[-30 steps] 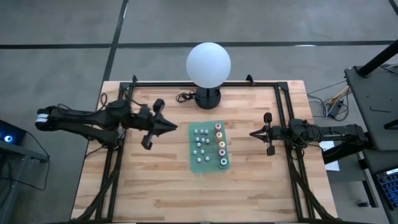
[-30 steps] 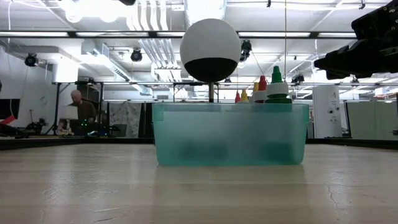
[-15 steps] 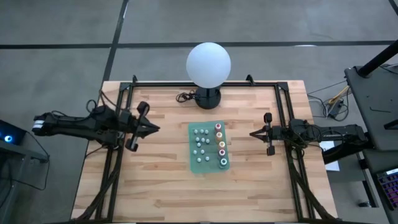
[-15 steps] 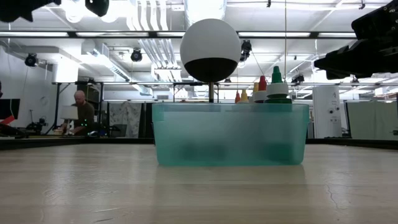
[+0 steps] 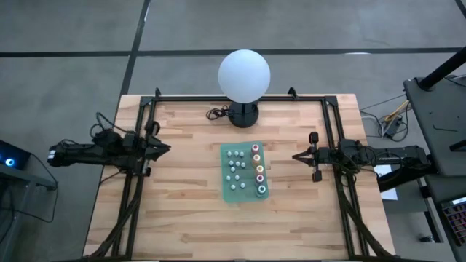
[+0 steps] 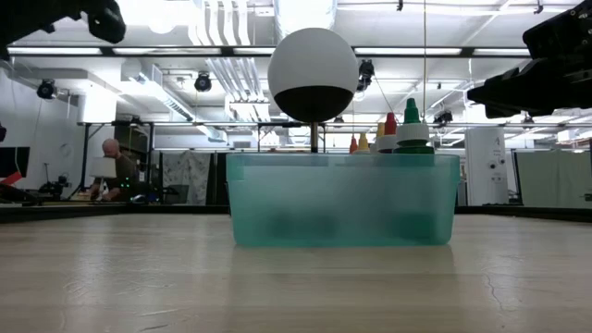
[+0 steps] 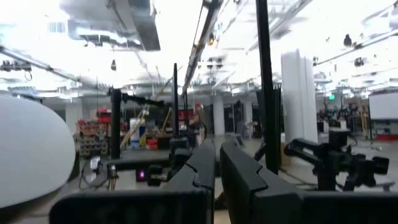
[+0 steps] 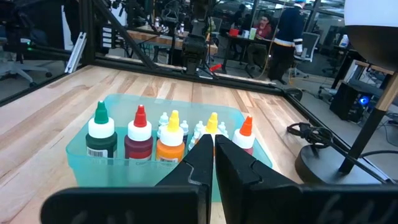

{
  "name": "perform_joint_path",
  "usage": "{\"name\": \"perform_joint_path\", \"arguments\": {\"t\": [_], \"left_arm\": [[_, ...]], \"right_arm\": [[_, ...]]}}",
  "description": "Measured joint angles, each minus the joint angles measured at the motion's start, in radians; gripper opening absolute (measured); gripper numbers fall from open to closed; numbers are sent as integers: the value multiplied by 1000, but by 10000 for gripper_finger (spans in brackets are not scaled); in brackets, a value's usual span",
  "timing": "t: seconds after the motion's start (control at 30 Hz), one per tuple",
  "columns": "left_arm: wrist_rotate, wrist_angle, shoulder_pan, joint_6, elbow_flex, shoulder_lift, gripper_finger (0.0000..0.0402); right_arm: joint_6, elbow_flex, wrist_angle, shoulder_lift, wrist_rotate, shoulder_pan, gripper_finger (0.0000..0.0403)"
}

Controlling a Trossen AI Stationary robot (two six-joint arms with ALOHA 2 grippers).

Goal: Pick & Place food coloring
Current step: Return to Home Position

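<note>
The food coloring bottles stand upright in a translucent teal tray (image 5: 227, 185) at mid-table. A row of taller ones with coloured tops (image 5: 258, 169) fills its right side, and several small whitish ones (image 5: 233, 166) its left. The right wrist view shows the green (image 8: 101, 134), red (image 8: 139, 138) and orange (image 8: 170, 142) bottles nearest. My left gripper (image 5: 167, 148) is shut and holds nothing, well left of the tray near the table's left edge. My right gripper (image 5: 295, 155) is shut and holds nothing, right of the tray and pointing level at it (image 8: 213, 142).
A white globe lamp (image 5: 244, 73) stands on a black base (image 5: 242, 114) just behind the tray, its cable (image 5: 215, 113) beside it. Black frame rails (image 5: 138, 182) run along the table's left, right and far sides. Bare wood lies in front of the tray.
My left gripper, still shut, has drawn back from beside the tray toward the table's left edge and come lower. The bottles, the tray and my right arm have kept still.
</note>
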Motion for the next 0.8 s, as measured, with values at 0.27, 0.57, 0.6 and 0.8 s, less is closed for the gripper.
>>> {"name": "perform_joint_path", "arguments": {"t": [0.27,0.57,0.6,0.8], "left_arm": [[52,-79,-1,0,-35,-73,0],[109,-203,-4,-22,-41,-127,0],[109,-217,-4,-22,-41,-131,0],[110,-261,-4,-39,-67,-177,0]], "right_arm": [[0,0,0,0,0,0,9],[-1,0,0,0,0,0,9],[-2,0,0,0,0,0,9],[0,0,0,0,0,0,9]]}}
